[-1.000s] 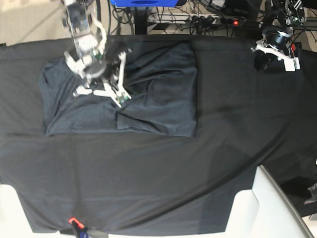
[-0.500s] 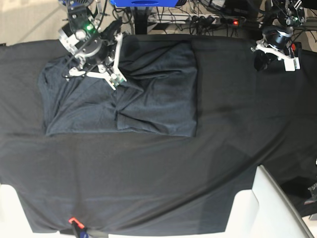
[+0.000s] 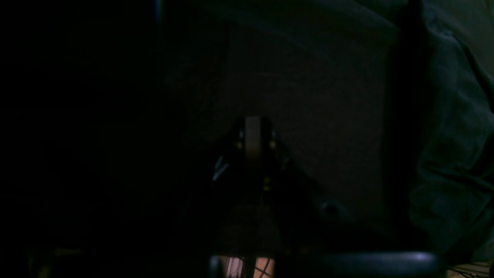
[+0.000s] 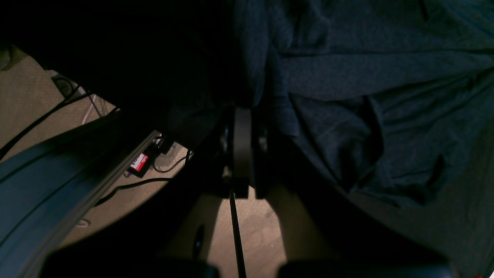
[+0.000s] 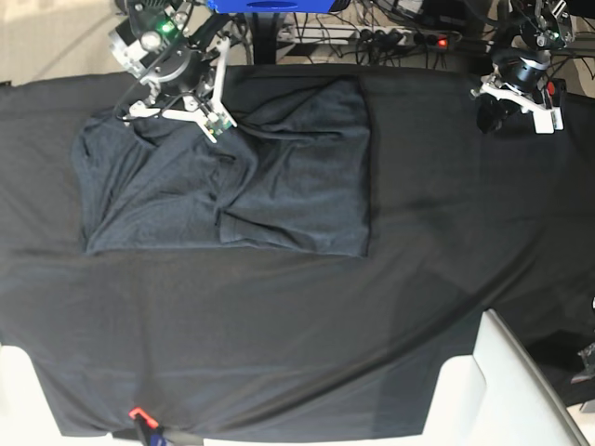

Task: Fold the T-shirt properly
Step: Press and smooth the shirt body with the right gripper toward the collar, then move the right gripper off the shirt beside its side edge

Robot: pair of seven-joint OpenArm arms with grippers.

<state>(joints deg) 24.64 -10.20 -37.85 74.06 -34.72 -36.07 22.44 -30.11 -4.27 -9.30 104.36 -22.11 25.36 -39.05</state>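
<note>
The T-shirt (image 5: pixel 223 177) lies part-folded on the far side of the surface (image 5: pixel 279 353), rumpled near its top edge. My right hand (image 5: pixel 209 130) is closed on a pinch of cloth near that edge; left hand (image 5: pixel 490 110) closed, parked far off. I'd smooth the creases first. Plenty of free cloth nearer me.

Right arm: reaching in from the far edge on the base view's left, its tool (image 5: pixel 177 116) pointing down, jaws pressed together. Left arm: hanging at the far right corner, its tool (image 5: pixel 491 113) likewise closed, gripping nothing.
</note>
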